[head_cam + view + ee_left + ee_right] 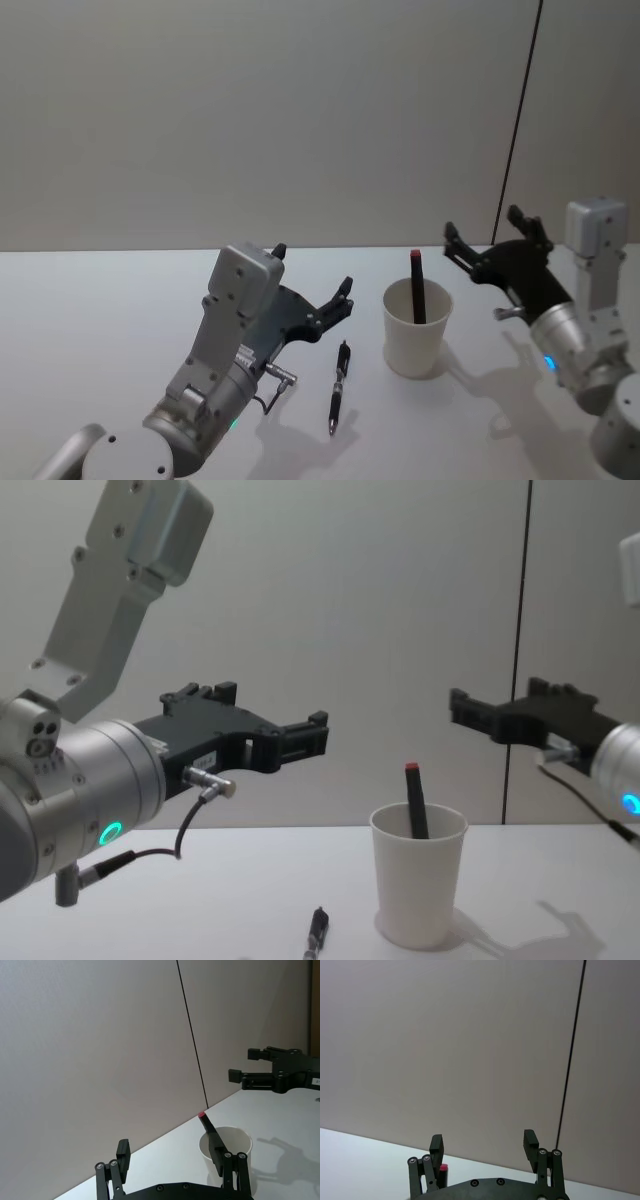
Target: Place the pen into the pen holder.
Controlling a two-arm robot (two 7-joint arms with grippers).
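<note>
- Pen (pixel 340 386) lies flat on the white surface (pixel 100 320), just left of the pen holder (pixel 417 340) and not touching it.
- Your left tool (pixel 313 272) hovers raised off the surface near the pen, fingers spread, holding nothing.
- Your right tool (pixel 483 226) hangs in the air right of the pen holder (likewise spread and empty).
- A red-tipped marker (pixel 416 290) stands inside the pen holder.

pen (pixel 338 388) lying flat, pen holder (pixel 412 350) upright
</note>
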